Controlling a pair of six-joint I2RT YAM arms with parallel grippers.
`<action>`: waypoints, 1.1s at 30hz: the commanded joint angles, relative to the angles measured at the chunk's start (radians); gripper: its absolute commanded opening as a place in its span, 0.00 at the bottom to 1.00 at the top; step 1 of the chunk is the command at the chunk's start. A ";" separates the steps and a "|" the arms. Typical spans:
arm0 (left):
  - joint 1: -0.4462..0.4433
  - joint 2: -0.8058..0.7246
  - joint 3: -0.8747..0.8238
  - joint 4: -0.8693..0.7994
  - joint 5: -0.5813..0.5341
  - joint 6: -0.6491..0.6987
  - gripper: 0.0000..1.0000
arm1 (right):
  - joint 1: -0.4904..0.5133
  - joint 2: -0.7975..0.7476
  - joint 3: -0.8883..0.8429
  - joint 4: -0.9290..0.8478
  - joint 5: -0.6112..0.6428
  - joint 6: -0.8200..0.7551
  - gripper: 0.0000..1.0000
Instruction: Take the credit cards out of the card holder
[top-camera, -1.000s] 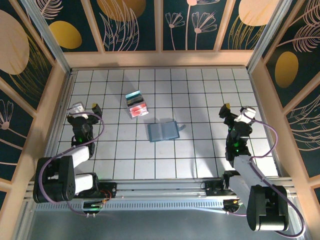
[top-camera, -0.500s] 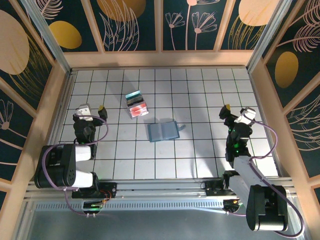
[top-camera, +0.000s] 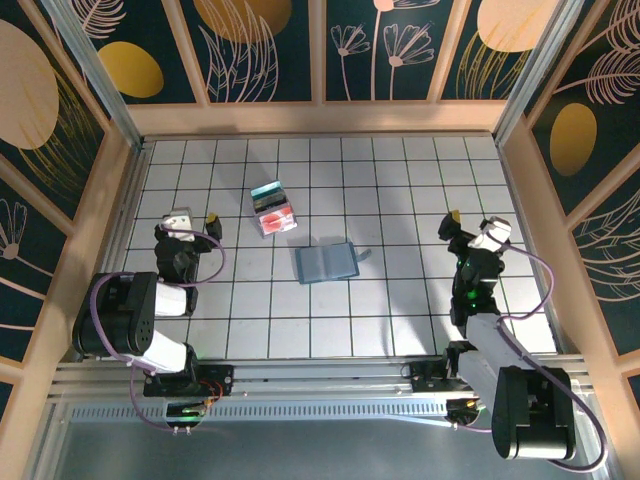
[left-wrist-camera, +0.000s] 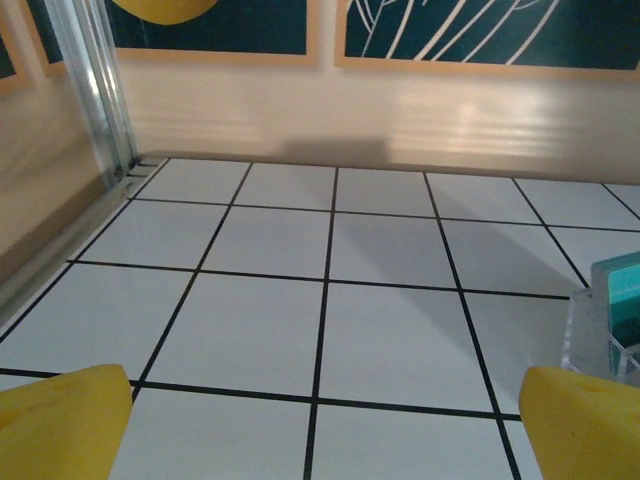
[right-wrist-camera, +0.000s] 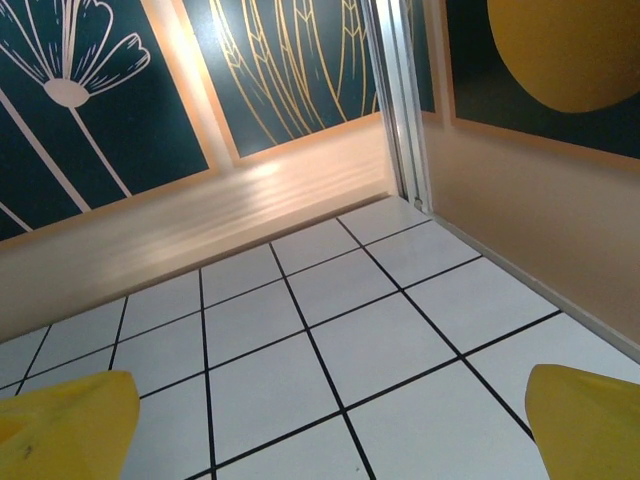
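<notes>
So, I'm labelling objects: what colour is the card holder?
The card holder is clear, best seen in the left wrist view.

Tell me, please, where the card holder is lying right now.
In the top external view, the card holder lies left of the middle of the tiled table, towards the back, with the credit cards in it.

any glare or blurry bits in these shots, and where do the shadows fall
Top external: sharp, evenly lit, soft grey shadow bands on the white tiled floor beside the blue-grey flat folder. Left wrist: pale glare on the beige back wall; the left pincer's yellow fingertips are out of focus. Right wrist: bright glare on the beige wall panel, the right pincer's yellow fingertips blurred.
</notes>
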 joint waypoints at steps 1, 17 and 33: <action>-0.005 0.009 0.017 0.026 -0.032 -0.016 0.99 | -0.010 0.028 -0.028 0.112 -0.030 -0.032 0.99; -0.005 0.007 0.012 0.034 -0.032 -0.016 0.99 | -0.012 0.339 -0.061 0.462 -0.168 -0.084 0.99; -0.005 0.006 0.012 0.034 -0.031 -0.018 0.99 | -0.122 0.573 -0.036 0.656 -0.359 -0.052 0.99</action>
